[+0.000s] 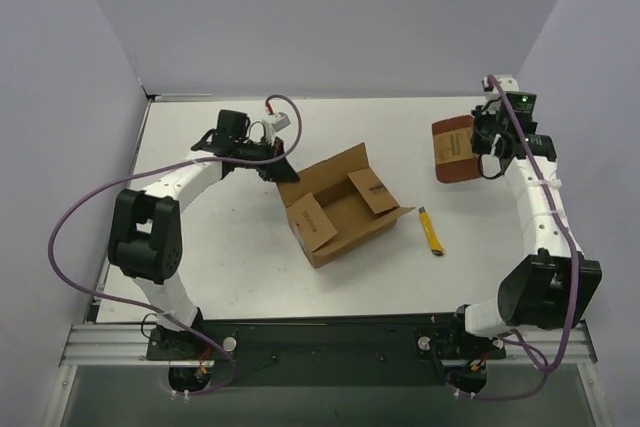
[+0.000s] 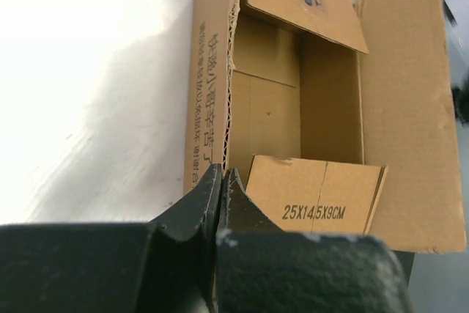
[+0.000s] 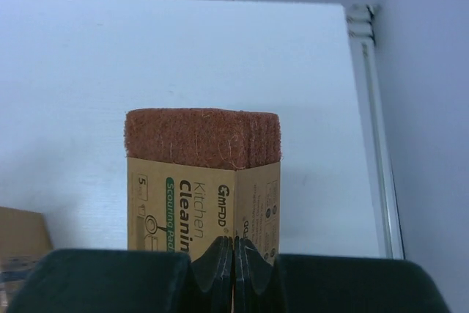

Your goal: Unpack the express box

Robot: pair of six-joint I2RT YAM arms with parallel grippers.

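Observation:
The express box point(image 1: 345, 209), a brown cardboard carton, stands open at the table's middle with its flaps spread. In the left wrist view point(image 2: 410, 108) I see only bare cardboard inside. My left gripper point(image 1: 277, 169) is at the box's far left corner. In its wrist view point(image 2: 221, 174) the fingers are shut on the corrugated edge of a side flap. My right gripper point(image 1: 490, 144) at the far right is shut on a flat brown packet of scouring pads point(image 1: 455, 150) with a dark red end. In the right wrist view the fingers point(image 3: 234, 243) pinch the packet's point(image 3: 201, 181) near edge.
A small yellow utility knife point(image 1: 431, 231) lies on the table just right of the box. White walls enclose the table at the left, back and right. A metal rail point(image 3: 374, 122) runs along the right wall beside the packet.

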